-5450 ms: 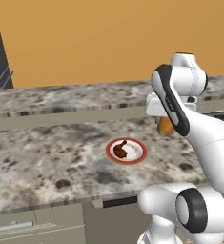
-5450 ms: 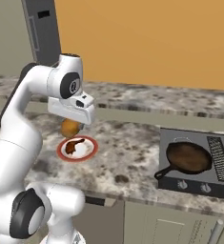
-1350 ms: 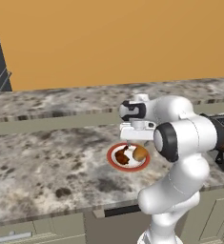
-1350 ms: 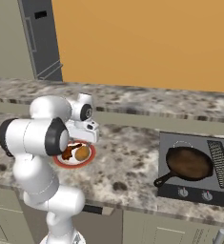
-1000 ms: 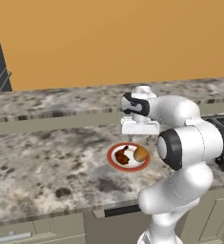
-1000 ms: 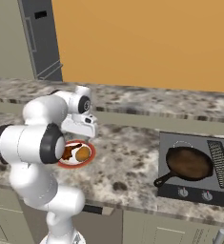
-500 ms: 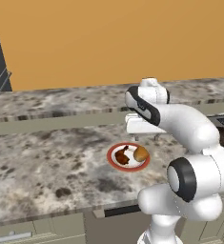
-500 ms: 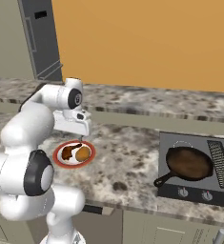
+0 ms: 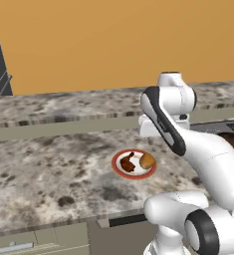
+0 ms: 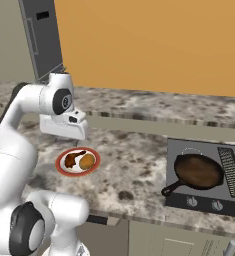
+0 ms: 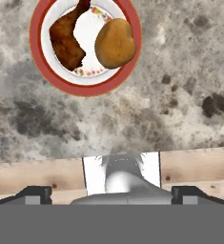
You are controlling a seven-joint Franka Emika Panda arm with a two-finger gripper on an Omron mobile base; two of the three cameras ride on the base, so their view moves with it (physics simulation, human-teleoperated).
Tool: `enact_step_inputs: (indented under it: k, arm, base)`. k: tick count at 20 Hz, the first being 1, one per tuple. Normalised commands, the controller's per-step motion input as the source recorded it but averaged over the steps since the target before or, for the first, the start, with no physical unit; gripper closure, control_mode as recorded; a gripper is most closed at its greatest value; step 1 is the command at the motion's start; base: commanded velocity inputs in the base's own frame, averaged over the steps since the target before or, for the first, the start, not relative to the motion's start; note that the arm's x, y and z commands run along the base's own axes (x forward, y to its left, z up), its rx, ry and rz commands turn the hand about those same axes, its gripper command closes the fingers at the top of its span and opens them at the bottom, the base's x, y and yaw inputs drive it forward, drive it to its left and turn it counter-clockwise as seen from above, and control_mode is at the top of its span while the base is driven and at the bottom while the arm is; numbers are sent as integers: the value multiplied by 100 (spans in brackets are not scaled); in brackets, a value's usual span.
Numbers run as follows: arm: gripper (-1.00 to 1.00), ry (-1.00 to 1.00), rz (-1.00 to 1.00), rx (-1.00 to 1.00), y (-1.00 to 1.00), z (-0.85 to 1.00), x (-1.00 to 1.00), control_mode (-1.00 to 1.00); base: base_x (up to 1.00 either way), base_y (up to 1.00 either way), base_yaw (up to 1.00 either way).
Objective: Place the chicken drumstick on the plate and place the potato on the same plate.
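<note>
**Both food items on plate; gripper raised clear and apart**

Plate (image 9: 133, 173) (image 10: 65, 168) (image 11: 85, 84) found flat on the speckled granite counter (image 9: 49, 169) (image 10: 134, 165) (image 11: 180, 71), near the front part of the worktop. Chicken drumstick (image 9: 128, 163) (image 10: 73, 159) (image 11: 68, 35) lying inside the plate, on the left half in all three views. Potato (image 9: 147, 160) (image 10: 87, 161) (image 11: 115, 43) lying inside the same plate, just beside the drumstick on the right half; whether the two touch cannot be told. Potato overlapping the red rim.

Gripper (image 11: 111, 193) held well above the counter, apart from plate and contents. In the hand view, plate seen toward the top left, ahead of the fingertips (image 11: 36, 192), with bare counter between. In the right base view, hand block hanging above and slightly behind the plate; in the left base view, hand partly hidden by the arm, behind and right of the plate. Nothing seen between the fingertips; the two dark tips sitting far apart at the lower corners of the hand view, so jaws noted as spread wide.

Black frying pan (image 10: 196, 172) resting on the cooktop (image 10: 209, 200), well apart from the plate on the right
</note>
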Motion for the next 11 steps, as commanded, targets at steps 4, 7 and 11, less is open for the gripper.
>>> enact_step_inputs:
  k: [4, 7, 11]
  arm:
    - [-100, -15, 6, 0, -11, 42, -56, -100]
    - [-100, -7, 6, 0, -27, 29, -42, -100]
    - [-100, 0, 4, 0, -22, 25, -31, -100]
  base:
    - [0, 0, 0]
    - [0, 0, 0]
    - [0, 0, 0]
